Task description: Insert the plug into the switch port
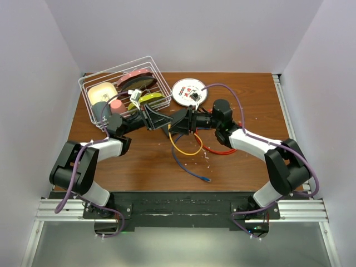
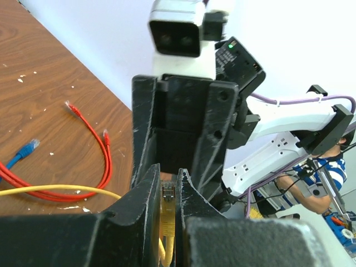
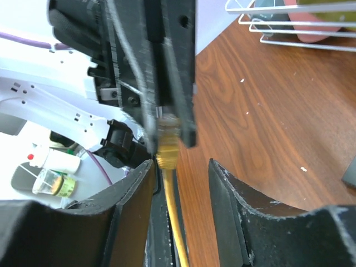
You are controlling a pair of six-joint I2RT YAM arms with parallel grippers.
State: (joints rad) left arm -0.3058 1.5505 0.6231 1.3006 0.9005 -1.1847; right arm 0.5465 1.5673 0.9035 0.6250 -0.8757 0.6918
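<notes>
My left gripper [image 1: 165, 123] is shut on the yellow plug [image 2: 168, 196], which sits upright between its fingers [image 2: 146, 192]; the yellow cable [image 1: 186, 151] loops down onto the table. My right gripper [image 1: 173, 124] is open and meets the left one tip to tip above the table's middle. In the right wrist view the plug [image 3: 167, 150] and its cable run between my right gripper's [image 3: 181, 167] spread fingers [image 3: 231, 186], close to the left one, and I cannot tell whether it touches. The switch does not show clearly. A dark corner [image 3: 350, 172] at the right wrist view's right edge cannot be identified.
A white wire basket [image 1: 125, 94] of dishes stands at the back left. A round patterned white plate [image 1: 188, 90] lies behind the grippers. A red cable [image 1: 217, 150] and a blue cable [image 1: 189, 169] lie on the wooden table [image 1: 250, 100] in front.
</notes>
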